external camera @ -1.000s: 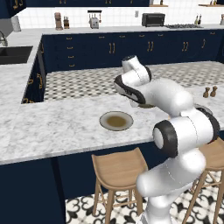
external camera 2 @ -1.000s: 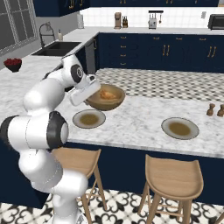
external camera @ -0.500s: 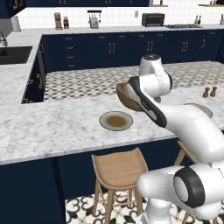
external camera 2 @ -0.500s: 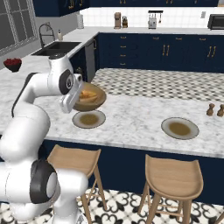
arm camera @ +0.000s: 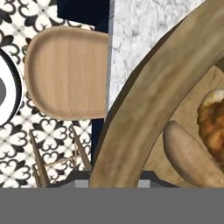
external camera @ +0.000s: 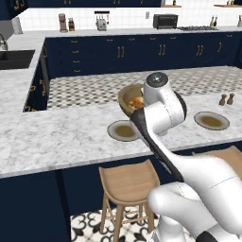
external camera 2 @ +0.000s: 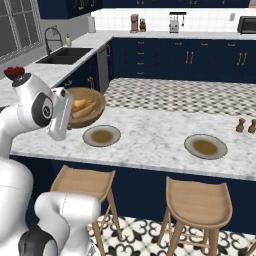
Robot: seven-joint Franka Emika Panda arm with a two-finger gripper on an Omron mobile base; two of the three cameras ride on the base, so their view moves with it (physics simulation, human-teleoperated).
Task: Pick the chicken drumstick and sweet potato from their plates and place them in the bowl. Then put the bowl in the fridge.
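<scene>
Your claw (arm camera: 114, 177) is clamped on the rim of the bowl (external camera 2: 86, 107), carrying it tilted above the marble tabletop (external camera 2: 150, 140) — chicken drumstick (arm camera: 213, 124) and sweet potato (arm camera: 188, 155) both inside. One plate (external camera 2: 101, 135) sits at the bowl's 5 o'clock, the other plate (external camera 2: 205, 146) well apart toward 3 — a stool (arm camera: 68, 72) below.

Two base cameras behind the arm, left and right, share the counter (external camera: 56, 137); the hand camera looks down close over the bowl (arm camera: 148, 109) rim.
</scene>
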